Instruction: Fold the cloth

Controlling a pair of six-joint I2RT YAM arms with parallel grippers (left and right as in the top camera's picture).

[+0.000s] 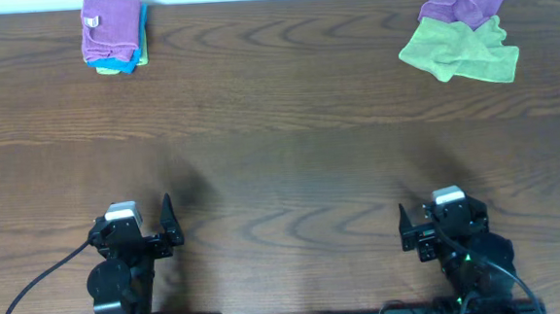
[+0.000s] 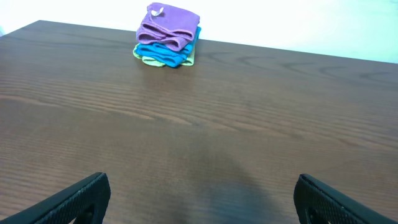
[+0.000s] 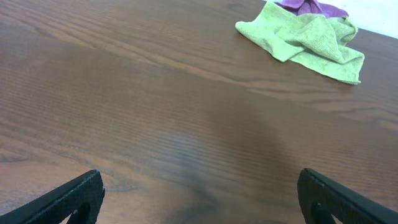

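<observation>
Green crumpled cloth (image 1: 459, 51) lies far right on the surface (image 1: 278, 128). Left hand (image 1: 170, 222) and right hand (image 1: 403, 229) sit open, empty. Right hand best pinches one free corner.

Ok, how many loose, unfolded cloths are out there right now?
2. A green cloth lies crumpled at the far right, and a purple cloth sits bunched just behind it, touching it. Another could be hidden underneath.
</observation>
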